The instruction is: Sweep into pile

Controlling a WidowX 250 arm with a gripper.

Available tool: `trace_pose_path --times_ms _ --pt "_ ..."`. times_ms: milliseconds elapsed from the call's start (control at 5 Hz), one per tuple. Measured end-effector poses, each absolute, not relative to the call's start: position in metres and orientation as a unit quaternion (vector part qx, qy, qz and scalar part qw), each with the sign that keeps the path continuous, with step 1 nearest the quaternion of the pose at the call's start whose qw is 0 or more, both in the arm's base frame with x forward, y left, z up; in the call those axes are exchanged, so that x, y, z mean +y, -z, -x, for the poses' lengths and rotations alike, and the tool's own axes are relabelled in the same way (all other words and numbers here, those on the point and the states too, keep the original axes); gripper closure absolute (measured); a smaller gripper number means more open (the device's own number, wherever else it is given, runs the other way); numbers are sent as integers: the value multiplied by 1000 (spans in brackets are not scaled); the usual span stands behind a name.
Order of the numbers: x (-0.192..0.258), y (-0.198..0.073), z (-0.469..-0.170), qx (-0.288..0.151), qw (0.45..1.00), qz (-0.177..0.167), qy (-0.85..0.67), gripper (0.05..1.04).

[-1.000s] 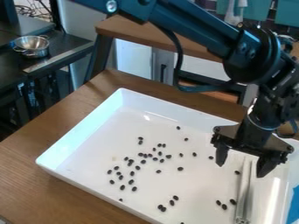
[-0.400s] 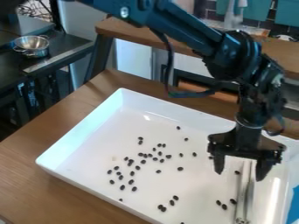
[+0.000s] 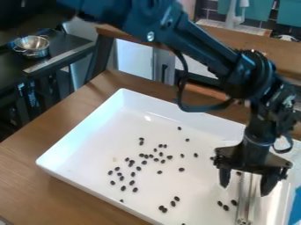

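At right over a white rectangular tray (image 3: 82, 135), a black two-finger gripper (image 3: 245, 190) hangs spread wide above slim silvery tongs (image 3: 243, 209). Black oval beans (image 3: 181, 169) lie scattered.

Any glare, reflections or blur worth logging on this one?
Camera view: a bright streak of glare on the floor of the white tray at its right side, a small highlight near its far corner, and a pale bluish sheen along its left wall; the metal bowl on the dark counter also catches bright reflections; the upper part of the arm at the top left looks soft and blurred.
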State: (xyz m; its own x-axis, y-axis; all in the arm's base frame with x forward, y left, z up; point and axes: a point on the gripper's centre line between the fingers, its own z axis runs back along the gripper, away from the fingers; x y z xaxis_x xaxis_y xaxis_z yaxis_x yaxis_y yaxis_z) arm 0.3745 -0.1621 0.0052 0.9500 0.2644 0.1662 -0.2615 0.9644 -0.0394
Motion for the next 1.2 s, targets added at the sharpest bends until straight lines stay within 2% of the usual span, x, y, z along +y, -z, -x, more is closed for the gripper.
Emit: trace_pose_path --times_ms 200,400,800,1200 --pt "-165 -5 -375 -90 987 12 -134 83" --pt "-171 -6 -373 -93 987 11 -131 137" --pt "-166 2 -375 -99 988 -4 -121 698" --pt "-135 5 -368 -90 989 -5 -114 710"
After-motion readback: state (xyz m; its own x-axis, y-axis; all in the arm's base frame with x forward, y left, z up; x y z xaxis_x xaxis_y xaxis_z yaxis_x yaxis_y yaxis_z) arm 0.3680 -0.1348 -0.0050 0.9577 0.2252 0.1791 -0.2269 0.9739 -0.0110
